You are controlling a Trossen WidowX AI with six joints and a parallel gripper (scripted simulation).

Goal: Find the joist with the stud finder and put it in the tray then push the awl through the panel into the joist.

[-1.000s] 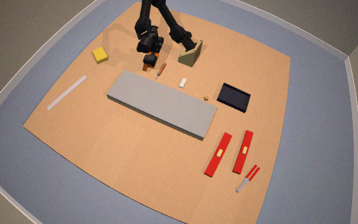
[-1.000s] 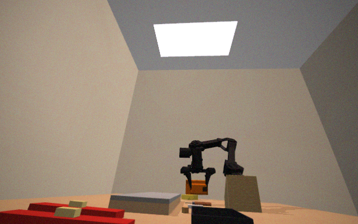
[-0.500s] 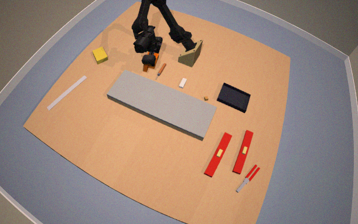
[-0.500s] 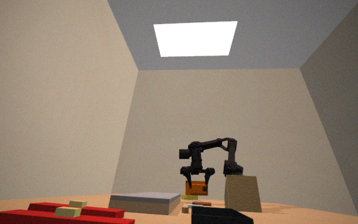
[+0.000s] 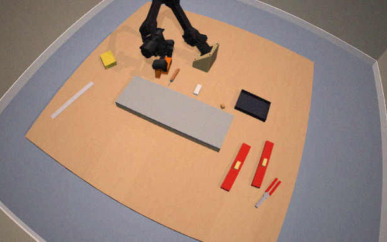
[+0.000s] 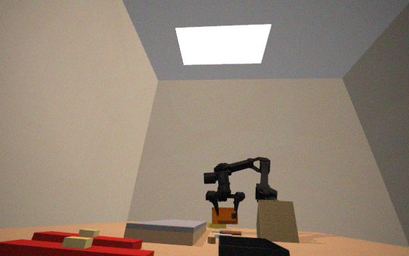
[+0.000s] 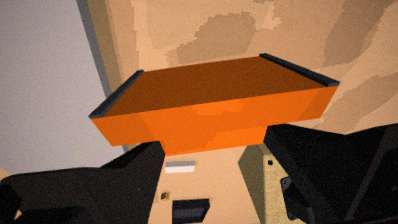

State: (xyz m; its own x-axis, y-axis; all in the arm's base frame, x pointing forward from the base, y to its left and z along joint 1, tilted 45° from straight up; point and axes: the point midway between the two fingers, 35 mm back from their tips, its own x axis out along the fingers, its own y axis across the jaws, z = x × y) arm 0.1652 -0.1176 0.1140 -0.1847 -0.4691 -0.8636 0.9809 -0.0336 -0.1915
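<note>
My gripper (image 5: 161, 65) (image 6: 226, 211) (image 7: 211, 129) is shut on the orange stud finder (image 5: 168, 61) (image 6: 224, 216) (image 7: 210, 107) and holds it in the air above the table, just beyond the far left end of the grey floor panel (image 5: 173, 113) (image 6: 168, 225) (image 7: 40, 75). The awl (image 5: 174, 75) (image 6: 229, 232), with an orange-brown handle, lies on the table just right of the gripper. The dark tray (image 5: 265, 102) (image 6: 252, 246) (image 7: 190, 210) stands empty to the right of the panel.
A tan wedge (image 5: 207, 58) (image 6: 276, 221) carries the arm's base. A yellow block (image 5: 108, 59), a grey strip (image 5: 72, 99), a white block (image 5: 197, 89), a small brown cube (image 5: 222, 106), two red levels (image 5: 235, 166) (image 5: 263, 163) and pliers (image 5: 266, 191) lie around the panel.
</note>
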